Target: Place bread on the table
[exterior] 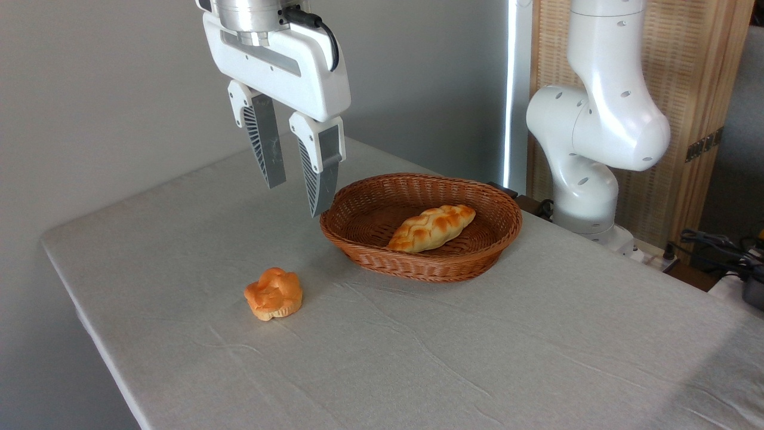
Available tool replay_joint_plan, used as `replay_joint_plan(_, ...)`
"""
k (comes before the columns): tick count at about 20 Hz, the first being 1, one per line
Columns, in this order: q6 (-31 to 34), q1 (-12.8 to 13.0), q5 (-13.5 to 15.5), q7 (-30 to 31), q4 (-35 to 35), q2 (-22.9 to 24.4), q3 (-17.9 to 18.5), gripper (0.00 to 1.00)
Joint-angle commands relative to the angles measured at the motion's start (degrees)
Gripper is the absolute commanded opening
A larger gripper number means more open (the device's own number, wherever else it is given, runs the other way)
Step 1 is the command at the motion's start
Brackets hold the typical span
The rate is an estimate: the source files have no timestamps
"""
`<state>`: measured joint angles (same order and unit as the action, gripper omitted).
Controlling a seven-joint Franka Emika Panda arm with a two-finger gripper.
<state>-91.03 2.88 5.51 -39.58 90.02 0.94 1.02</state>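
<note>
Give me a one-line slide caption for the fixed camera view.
Open gripper raised above the table, bun lying on the cloth, braided loaf in the basket.

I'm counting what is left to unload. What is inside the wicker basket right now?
One braided loaf lies inside the wicker basket, diagonally across its floor. The rest of the visible bottom is bare weave. The near wall hides a strip of the floor, so that part cannot be checked.

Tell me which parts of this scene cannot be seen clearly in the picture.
- Inner near wall of the basket: hidden by its own rim.
- Underside of the braided loaf: hidden against the basket floor.
- Underside of the bread: hidden against the table.
- Arm above the gripper: cut off by the top edge.
</note>
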Motion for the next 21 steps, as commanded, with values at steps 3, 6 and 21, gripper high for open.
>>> replay_joint_plan(3,-2.7,0.0,-0.8,-0.9,1.5,0.6,-0.6,1.0)
replay_joint_plan(6,-2.8,0.0,-0.8,-0.8,1.6,0.6,-1.2,1.0)
replay_joint_plan(21,-1.8,-0.1,-4.1,1.8,1.6,0.5,-1.7,1.0)
